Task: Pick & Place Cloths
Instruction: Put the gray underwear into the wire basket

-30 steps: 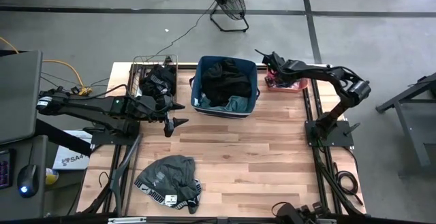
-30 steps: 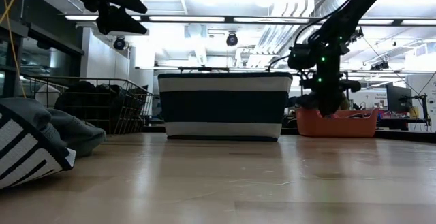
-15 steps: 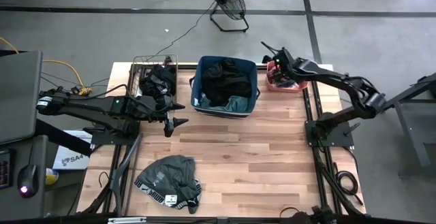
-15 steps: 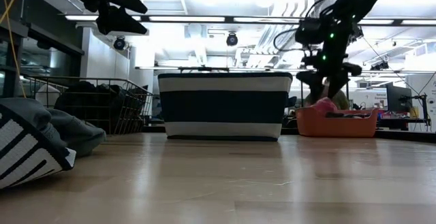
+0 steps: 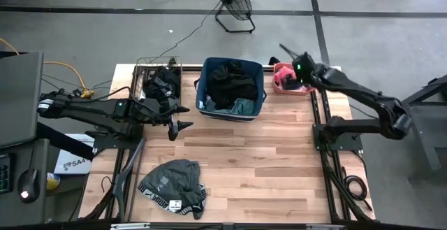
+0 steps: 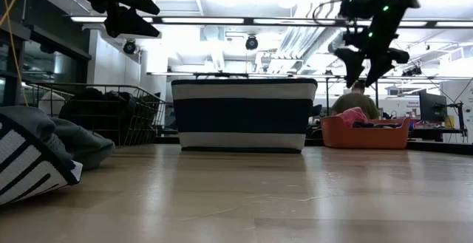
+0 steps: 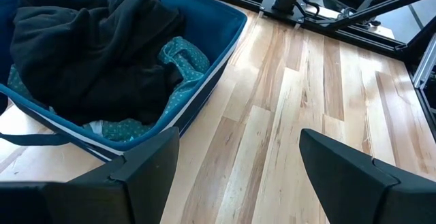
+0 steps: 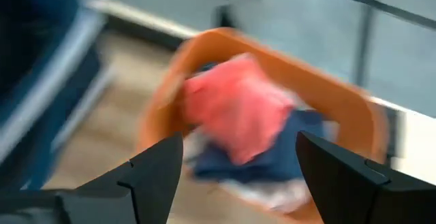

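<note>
My right gripper (image 5: pixel 286 54) hangs open above the coral tub (image 5: pixel 276 87) at the table's far right, touching nothing. A bright pink cloth (image 8: pixel 235 108) lies in the tub on top of darker pieces. Black and teal cloths (image 7: pixel 102 54) fill the blue bin (image 5: pixel 260 83) at the far middle. More black cloths (image 5: pixel 162 82) sit in a wire basket (image 5: pixel 143 69) at the far left. A grey cloth (image 5: pixel 171 181) lies on the table near the front left. My left gripper (image 7: pixel 240 135) waits open above the table, left of the bin.
Bare wood lies between the bin and the table's near edge, right of the grey cloth. The right arm's base (image 5: pixel 339 128) stands at the table's right edge. A fan (image 5: pixel 234 3) is on the floor beyond the table. A person (image 6: pixel 355 99) shows behind the tub.
My right gripper has opened inside the coral tub and let go of the bright pink cloth, which now lies in the tub. The gripper has then risen clear above the tub.
</note>
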Robot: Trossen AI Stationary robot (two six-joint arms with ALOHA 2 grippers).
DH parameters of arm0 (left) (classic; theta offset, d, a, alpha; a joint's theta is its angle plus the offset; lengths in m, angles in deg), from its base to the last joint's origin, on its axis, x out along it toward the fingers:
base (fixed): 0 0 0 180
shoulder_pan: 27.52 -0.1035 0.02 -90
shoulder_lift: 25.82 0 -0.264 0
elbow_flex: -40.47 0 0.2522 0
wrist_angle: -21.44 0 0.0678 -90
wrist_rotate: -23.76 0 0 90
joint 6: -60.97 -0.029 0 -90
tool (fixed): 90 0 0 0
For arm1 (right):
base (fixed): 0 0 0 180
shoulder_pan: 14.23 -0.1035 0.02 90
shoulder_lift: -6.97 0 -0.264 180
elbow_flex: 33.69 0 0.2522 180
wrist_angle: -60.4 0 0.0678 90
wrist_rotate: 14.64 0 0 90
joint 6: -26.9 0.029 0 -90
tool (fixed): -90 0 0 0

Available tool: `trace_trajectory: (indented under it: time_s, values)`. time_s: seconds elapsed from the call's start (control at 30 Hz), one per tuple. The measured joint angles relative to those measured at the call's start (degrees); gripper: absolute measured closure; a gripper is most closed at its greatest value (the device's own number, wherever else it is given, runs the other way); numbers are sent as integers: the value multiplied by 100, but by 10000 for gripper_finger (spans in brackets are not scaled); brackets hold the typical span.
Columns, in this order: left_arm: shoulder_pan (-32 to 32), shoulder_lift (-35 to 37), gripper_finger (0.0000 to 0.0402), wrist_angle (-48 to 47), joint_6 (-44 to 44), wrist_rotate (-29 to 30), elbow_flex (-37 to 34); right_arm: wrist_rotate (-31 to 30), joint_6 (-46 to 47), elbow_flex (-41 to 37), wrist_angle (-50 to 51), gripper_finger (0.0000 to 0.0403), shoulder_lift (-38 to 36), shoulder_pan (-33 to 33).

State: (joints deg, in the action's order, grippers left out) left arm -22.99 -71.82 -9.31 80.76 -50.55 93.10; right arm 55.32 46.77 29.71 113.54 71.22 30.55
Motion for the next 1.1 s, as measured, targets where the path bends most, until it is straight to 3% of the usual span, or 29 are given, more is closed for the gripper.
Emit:
trace_trajectory:
  time_s: [0.2, 0.4, 0.7, 0.93, 1.1]
  values:
    - [1, 2, 103, -2, 0, 0, 0, 707, -65, -1181, -1022, 125, -1140, -1068]
    - [-1, 2, 103, 11, 0, 0, 0, 2334, 50, -2598, -2878, 125, -2177, -2217]
    - [0, 2, 103, 13, 26, 1, 0, 2453, 264, -3878, -5400, 125, -2599, -3226]
    - [-1, 2, 103, 13, 26, 0, 0, 2519, 289, -4018, -5609, 125, -2710, -3445]
    - [0, 2, 103, -2, 26, -101, 0, 2951, 332, -4165, -5599, 125, -3159, -3427]
